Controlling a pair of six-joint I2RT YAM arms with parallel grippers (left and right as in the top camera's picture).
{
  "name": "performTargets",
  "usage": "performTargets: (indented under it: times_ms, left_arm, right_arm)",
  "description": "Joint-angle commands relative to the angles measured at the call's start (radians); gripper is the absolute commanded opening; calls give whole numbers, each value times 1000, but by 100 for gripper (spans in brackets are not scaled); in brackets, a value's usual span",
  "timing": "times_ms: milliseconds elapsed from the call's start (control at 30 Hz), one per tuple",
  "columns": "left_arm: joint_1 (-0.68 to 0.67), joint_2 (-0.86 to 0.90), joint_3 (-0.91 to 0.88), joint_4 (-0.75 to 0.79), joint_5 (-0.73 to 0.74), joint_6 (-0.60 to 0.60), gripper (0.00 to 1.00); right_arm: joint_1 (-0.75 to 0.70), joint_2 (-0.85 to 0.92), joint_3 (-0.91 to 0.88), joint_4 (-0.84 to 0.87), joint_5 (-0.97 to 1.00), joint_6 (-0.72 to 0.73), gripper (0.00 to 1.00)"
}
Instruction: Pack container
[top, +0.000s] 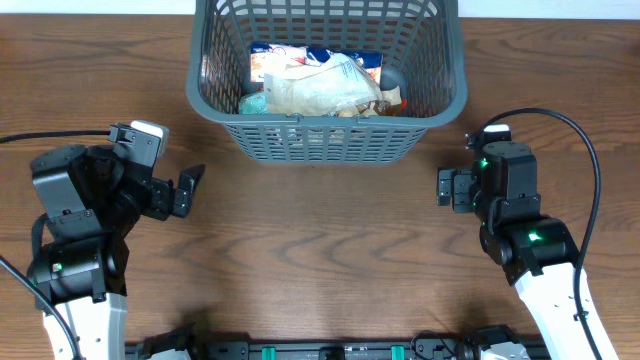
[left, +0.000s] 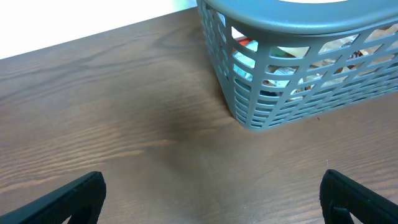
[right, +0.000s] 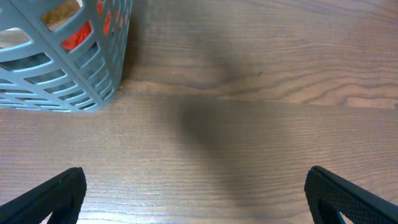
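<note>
Grey lattice-walled container (top: 320, 140) holds crinkly snack packs (top: 320, 85); left hand (left: 211, 186) and right hand (right: 196, 180) spread apart.

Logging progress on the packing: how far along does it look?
Done: several snack packs lie inside the container. In hand: nothing; the left tool and right tool are open and empty, apart from it. Left: no loose packs show on the table, so packing looks finished or nearly so.
</note>
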Motion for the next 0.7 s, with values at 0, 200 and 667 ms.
performTargets:
  times_ms: [0, 200, 667]
  left_arm:
    - [2, 6, -3, 1, 14, -9, 99]
    - [2, 6, -3, 1, 14, -9, 99]
    - [2, 6, -3, 1, 14, -9, 99]
  right_arm:
    - [6, -12, -2, 2, -4, 14, 99]
    - [3, -12, -2, 2, -4, 14, 99]
    - [-128, -424, -48, -27, -42, -22, 99]
